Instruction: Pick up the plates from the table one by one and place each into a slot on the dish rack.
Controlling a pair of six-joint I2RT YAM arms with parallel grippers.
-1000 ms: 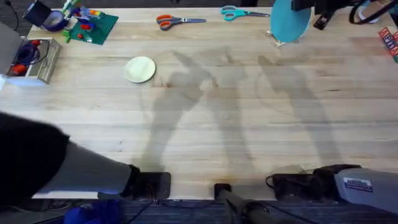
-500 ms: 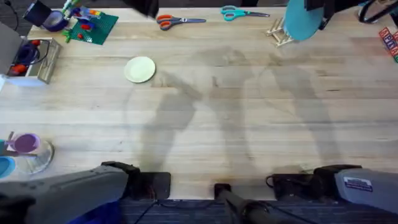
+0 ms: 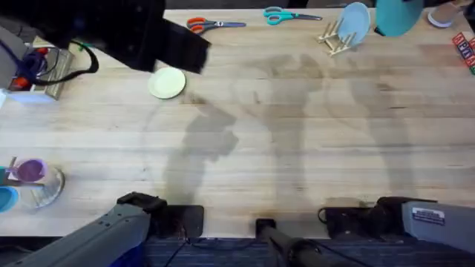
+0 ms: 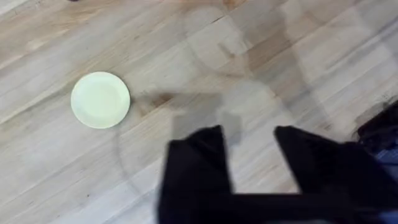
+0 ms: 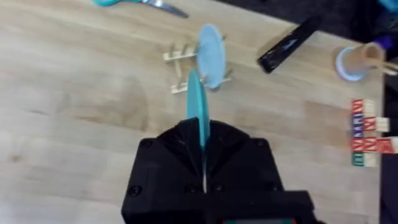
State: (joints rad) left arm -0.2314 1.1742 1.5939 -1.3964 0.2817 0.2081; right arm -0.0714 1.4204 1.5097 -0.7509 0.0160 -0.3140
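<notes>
A cream-yellow plate (image 3: 167, 82) lies flat on the table (image 3: 297, 148) at the back left. My left arm hangs dark and blurred above it. In the left wrist view that plate (image 4: 100, 99) sits well off from my left gripper (image 4: 249, 152), which is open and empty. The dish rack (image 3: 332, 38) stands at the back right with a light blue plate (image 3: 355, 24) upright in a slot. Just right of it, my right gripper (image 5: 200, 130) is shut on a teal plate (image 3: 397, 15), seen edge-on (image 5: 198, 112) in the right wrist view, above and short of the rack (image 5: 177, 57).
Orange scissors (image 3: 214, 24) and teal scissors (image 3: 288, 14) lie along the back edge. A green baseplate with blocks (image 3: 111, 31) and a metal box (image 3: 41, 70) are at the back left. A glass bowl (image 3: 37, 184) sits front left, and coloured blocks (image 3: 464, 49) far right.
My left arm came forward from the back edge of the table toward the cream plate. My right gripper carried the teal plate rightward off the rack, uncovering the light blue plate.
</notes>
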